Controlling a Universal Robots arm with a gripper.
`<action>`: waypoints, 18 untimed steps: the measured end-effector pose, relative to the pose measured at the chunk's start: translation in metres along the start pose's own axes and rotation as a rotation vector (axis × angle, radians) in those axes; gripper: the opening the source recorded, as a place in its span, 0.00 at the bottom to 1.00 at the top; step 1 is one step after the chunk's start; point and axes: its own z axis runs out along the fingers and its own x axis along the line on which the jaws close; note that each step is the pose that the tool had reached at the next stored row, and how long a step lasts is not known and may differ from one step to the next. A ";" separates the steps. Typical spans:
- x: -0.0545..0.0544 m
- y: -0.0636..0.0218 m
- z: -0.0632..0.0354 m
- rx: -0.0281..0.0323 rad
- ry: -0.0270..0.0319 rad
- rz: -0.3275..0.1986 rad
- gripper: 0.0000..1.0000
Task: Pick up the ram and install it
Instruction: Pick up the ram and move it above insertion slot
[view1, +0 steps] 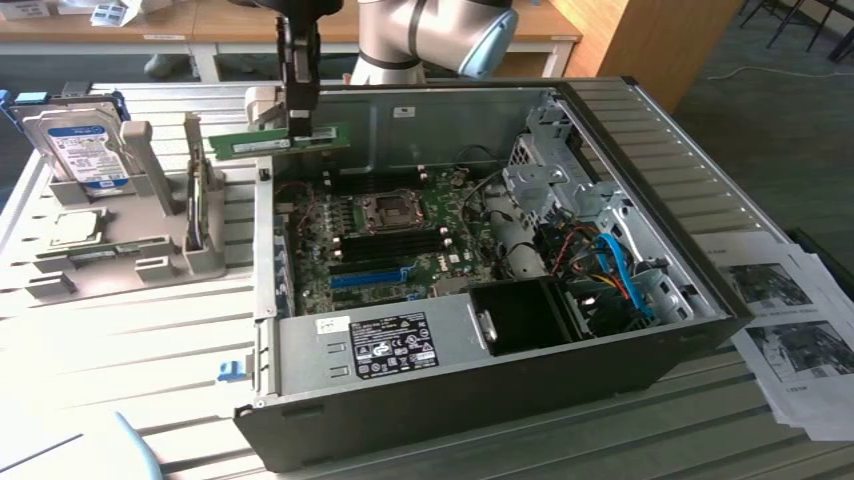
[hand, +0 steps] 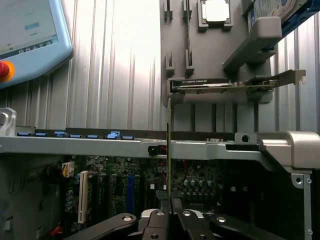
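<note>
The ram (view1: 274, 142) is a thin green stick held level in the air above the far left rim of the open computer case (view1: 694, 300). My gripper (view1: 302, 128) hangs straight down from the arm and is shut on the ram's right part. In the wrist view the ram (hand: 169, 150) shows edge-on as a thin vertical line rising from between my gripper (hand: 170, 212) fingers, over the case rim. The motherboard (view1: 387, 235) with its dark memory slots (view1: 387, 245) lies below and to the exterior view's right of the stick.
A grey parts holder (view1: 120, 255) at the exterior view's left carries a hard drive (view1: 83, 150) and a processor chip (view1: 78, 226). Printed sheets (view1: 787, 320) lie at the right. A teach pendant (hand: 30, 35) rests on the slatted table (view1: 107, 350).
</note>
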 end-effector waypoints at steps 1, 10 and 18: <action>0.000 -0.0021 -0.0002 -0.0005 0.0000 0.000 0.11; 0.000 -0.0221 -0.0018 -0.0051 0.0000 0.000 0.11; 0.000 -0.0400 -0.0032 -0.0092 0.0000 0.000 0.11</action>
